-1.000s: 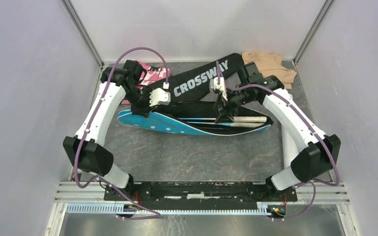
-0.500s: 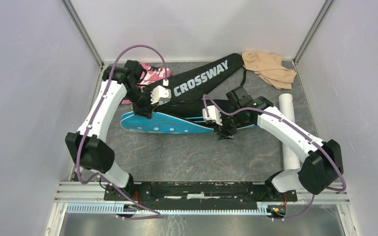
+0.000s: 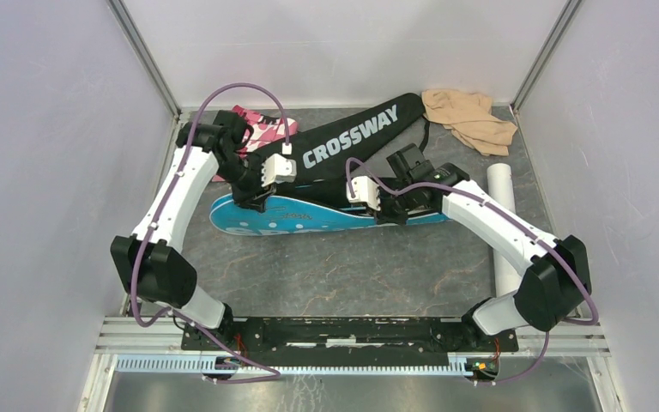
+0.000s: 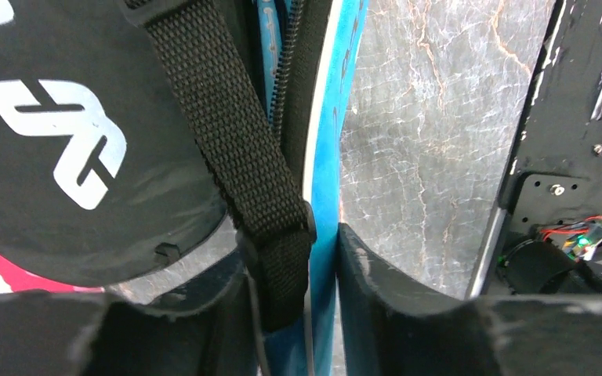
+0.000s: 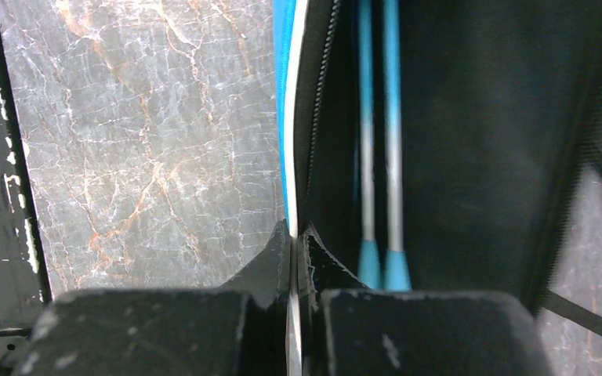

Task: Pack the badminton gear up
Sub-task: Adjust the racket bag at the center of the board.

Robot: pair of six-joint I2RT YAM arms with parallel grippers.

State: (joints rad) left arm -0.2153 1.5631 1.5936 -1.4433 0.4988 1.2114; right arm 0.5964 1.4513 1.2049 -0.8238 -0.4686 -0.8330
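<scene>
Two grippers on one blue "SPORT" racket cover (image 3: 296,216), zip side open. Right gripper (image 5: 294,235): clenched on the cover's white-piped edge, towards its right end; blue and silver rackets (image 5: 393,141) lie inside the cover, just beside the fingers. Left gripper (image 4: 291,244): astride the cover's edge and a black strap (image 4: 235,141) at its left end; gripping or slack, cannot tell. Black "CROSSWAY" cover (image 3: 343,137) touches it behind; white tube (image 3: 498,180) lies off its right end

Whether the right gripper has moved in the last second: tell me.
Yes. The right gripper moved down, away from the CROSSWAY cover's lettering, onto the blue racket cover's rim.
</scene>
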